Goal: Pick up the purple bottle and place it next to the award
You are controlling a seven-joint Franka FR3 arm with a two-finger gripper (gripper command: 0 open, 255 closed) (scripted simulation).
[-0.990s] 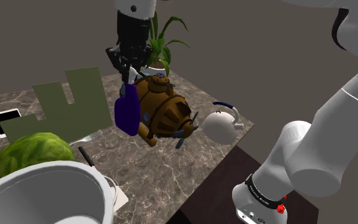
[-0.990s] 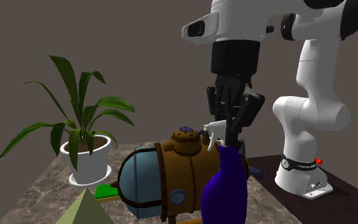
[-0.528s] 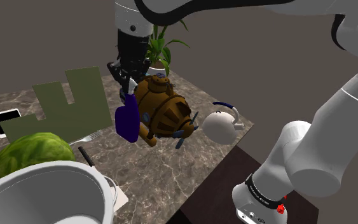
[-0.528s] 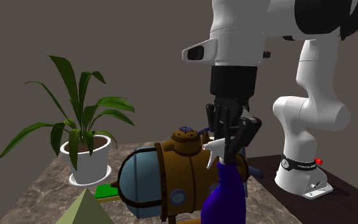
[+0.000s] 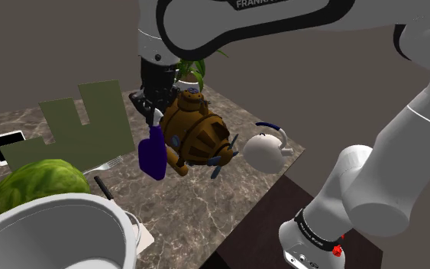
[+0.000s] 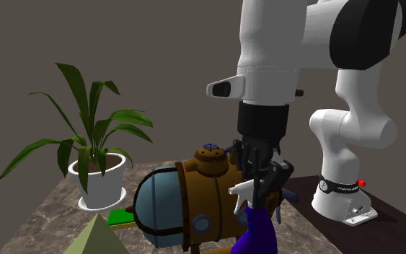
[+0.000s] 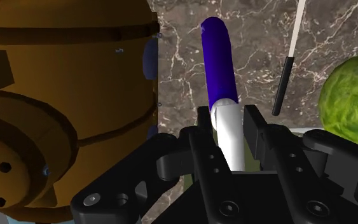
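The purple spray bottle (image 5: 152,155) with a white nozzle hangs upright from my gripper (image 5: 153,116), low over the marble table (image 5: 205,206). The black fingers (image 7: 204,127) are shut on the bottle's white neck (image 7: 229,137), and its purple body (image 7: 219,60) points down toward the marble. The bottle (image 6: 255,234) is close against the side of a brown, brass-coloured model submarine (image 5: 199,134) (image 6: 187,195) (image 7: 56,95). An olive-green angular piece (image 5: 83,122), seen as a pyramid (image 6: 96,242) in the second exterior view, stands toward the shoulder view's left. Whether the bottle touches the table is hidden.
A white kettle (image 5: 265,149) sits near the table's edge at the shoulder view's right. A potted plant (image 5: 194,57) (image 6: 93,151) stands behind the submarine. A green cabbage (image 5: 30,187) (image 7: 352,102), a big white pot (image 5: 53,233), a black-handled utensil (image 7: 285,83) and a tablet (image 5: 8,145) lie near.
The gripper has come down with the bottle held in it, so the bottle now hangs lower beside the submarine. The other things have stayed put.
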